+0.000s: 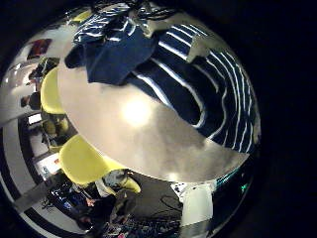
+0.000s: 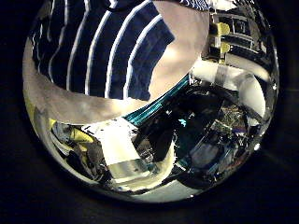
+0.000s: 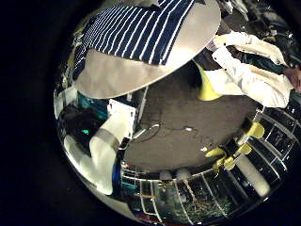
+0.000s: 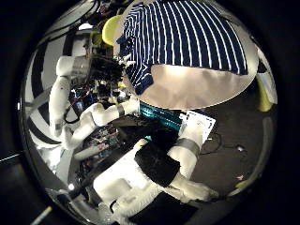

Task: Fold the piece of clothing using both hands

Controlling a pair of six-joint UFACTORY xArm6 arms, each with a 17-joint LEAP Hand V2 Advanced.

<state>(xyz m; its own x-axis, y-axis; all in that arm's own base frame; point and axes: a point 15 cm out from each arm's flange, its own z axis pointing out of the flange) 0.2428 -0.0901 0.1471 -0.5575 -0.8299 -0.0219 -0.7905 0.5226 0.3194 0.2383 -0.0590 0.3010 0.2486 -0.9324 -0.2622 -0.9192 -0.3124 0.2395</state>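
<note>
While all four palm cameras look out from above or beside the table (image 1: 149,139), no fingers of either hand show, so how far open each hand is cannot be told. A striped dark-and-white garment (image 1: 188,69) lies bunched on the round pale tabletop, partly draped at its edge (image 2: 103,56); from the right palm views it (image 4: 183,42) covers much of the table (image 3: 122,75). White arm links (image 4: 141,178) show below. No print is readable.
</note>
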